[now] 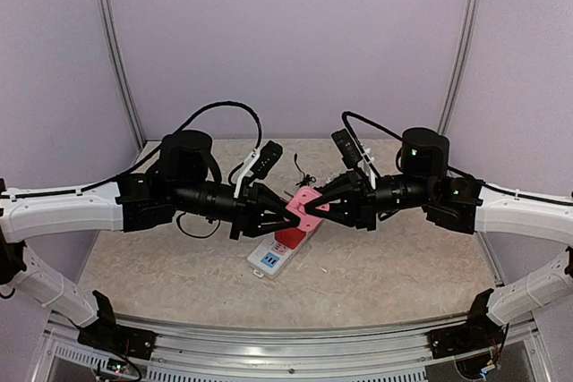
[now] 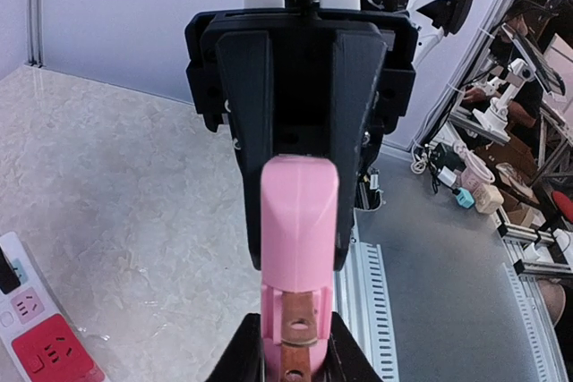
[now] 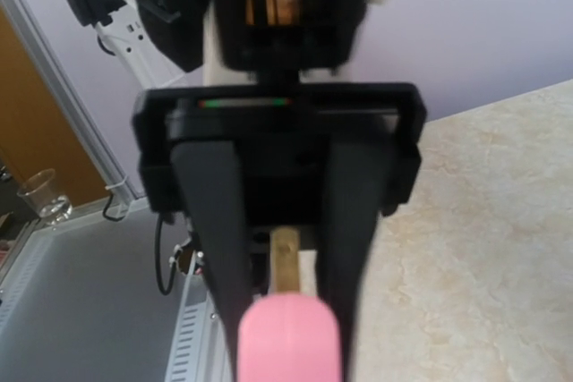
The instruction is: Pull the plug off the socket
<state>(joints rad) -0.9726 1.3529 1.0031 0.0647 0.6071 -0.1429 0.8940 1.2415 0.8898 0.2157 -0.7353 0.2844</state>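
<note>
The pink plug (image 1: 306,204) hangs in the air between both grippers, free of the socket, its copper prongs (image 2: 303,315) bare. My left gripper (image 1: 291,218) is shut on the plug's prong end; in the left wrist view (image 2: 295,360) its jaws pinch the pink base. My right gripper (image 1: 320,206) is shut on the plug's rounded body (image 3: 285,342). The socket (image 1: 279,250), a white power strip with red and blue faces, lies flat on the table just below the plug. It also shows in the left wrist view (image 2: 36,333).
A thin black cable (image 1: 303,173) lies on the table behind the grippers. An aluminium rail (image 1: 286,337) runs along the near table edge. Purple walls close in the back and sides.
</note>
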